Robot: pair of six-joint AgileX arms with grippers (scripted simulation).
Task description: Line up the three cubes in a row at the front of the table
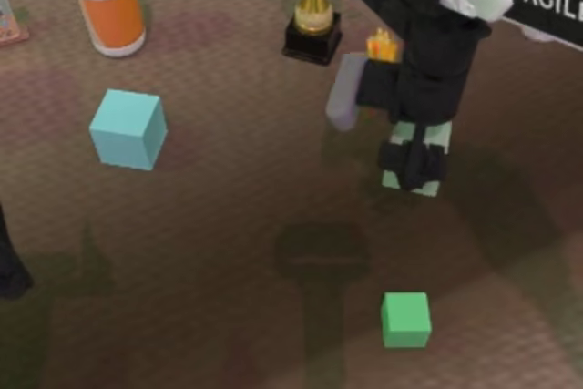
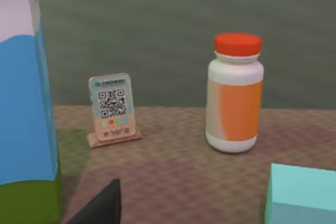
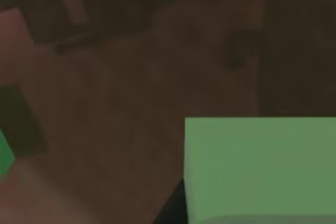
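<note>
Overhead view down on table (image 1: pixel 228 225); both wrist views low, close, showing different cubes.

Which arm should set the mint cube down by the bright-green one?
Right. The right gripper is already around the mint cube, just behind the bright-green cube; the left arm sits at the table's left edge.

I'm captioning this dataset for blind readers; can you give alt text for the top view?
The right tool grips the pale mint cube right of the table's centre. A cyan cube sits left, a bright green cube in front, with an orange bottle and trophy behind.
</note>
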